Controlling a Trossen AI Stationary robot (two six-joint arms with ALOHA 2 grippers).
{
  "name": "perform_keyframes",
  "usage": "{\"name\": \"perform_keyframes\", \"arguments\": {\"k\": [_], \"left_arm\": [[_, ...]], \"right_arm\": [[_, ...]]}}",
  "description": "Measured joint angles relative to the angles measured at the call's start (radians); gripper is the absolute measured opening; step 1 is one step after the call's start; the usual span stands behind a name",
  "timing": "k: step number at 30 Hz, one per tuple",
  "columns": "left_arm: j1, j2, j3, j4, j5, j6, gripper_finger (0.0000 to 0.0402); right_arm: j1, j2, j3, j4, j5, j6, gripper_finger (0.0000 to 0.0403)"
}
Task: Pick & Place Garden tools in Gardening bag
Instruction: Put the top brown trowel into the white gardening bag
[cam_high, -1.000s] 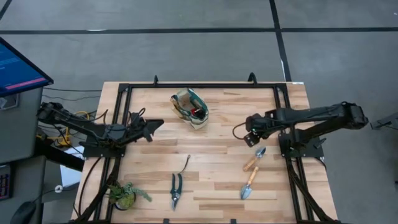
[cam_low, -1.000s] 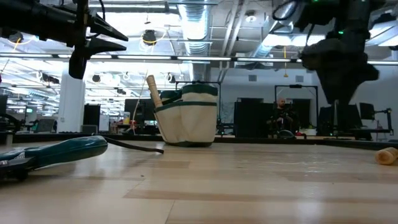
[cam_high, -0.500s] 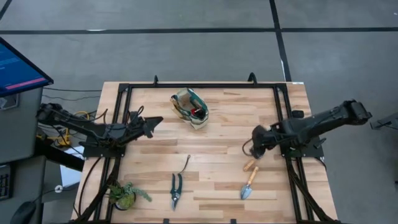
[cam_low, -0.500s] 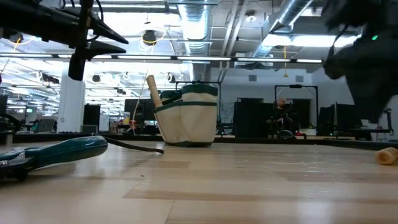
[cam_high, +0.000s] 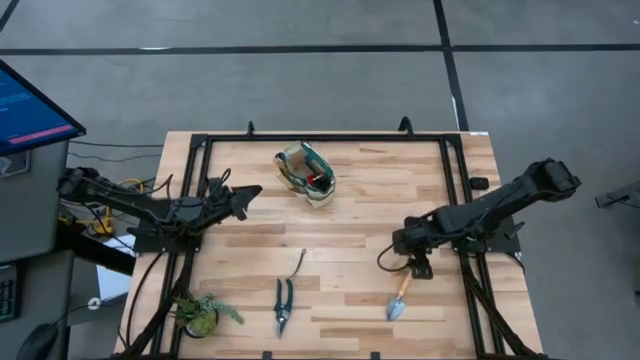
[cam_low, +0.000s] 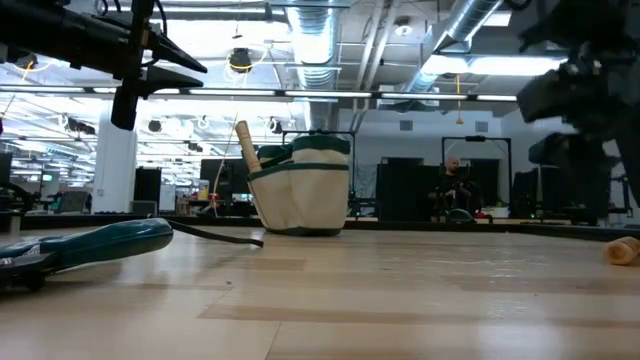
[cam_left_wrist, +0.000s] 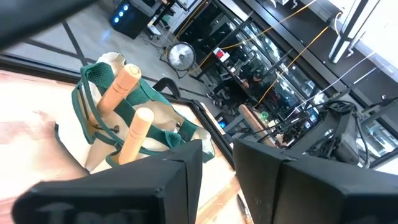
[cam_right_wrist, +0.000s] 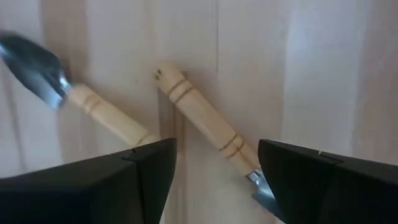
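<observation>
While spread, the right claw (cam_right_wrist: 214, 174) straddles two trowel handles (cam_right_wrist: 205, 121).

Right hand (cam_high: 414, 262) now lower, jaws apart, over 2 trowels (cam_right_wrist: 205, 118).

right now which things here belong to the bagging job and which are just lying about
Job:
gardening bag, two wooden handles sticking out of it
two trowels under the right gripper, fingers open
pruning shears with a thin strap

Lying about:
leafy plant clump at the table's near left corner
monitor off the table
</observation>
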Motion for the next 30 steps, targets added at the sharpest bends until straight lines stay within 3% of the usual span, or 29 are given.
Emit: {"name": "perform_keyframes", "arguments": {"k": [16, 20, 25, 30], "left_arm": [[0.0, 0.0, 0.0, -0.001, 0.0, 0.003, 0.008], [0.0, 0.0, 0.0, -0.001, 0.0, 0.003, 0.008], [0.0, 0.0, 0.0, -0.001, 0.001, 0.002, 0.008], [0.0, 0.0, 0.0, 0.0, 0.001, 0.0, 0.008]], "right_arm": [[0.014, 0.307, 0.096, 0.008, 0.013, -0.174, 0.0214], [0.02, 0.317, 0.111, 0.001, 0.071, -0.187, 0.0168], [-0.007, 0.318, 0.121, 0.001, 0.079, -0.196, 0.0048], [-0.061, 0.304, 0.118, 0.05, 0.062, -0.195, 0.0055]]}}
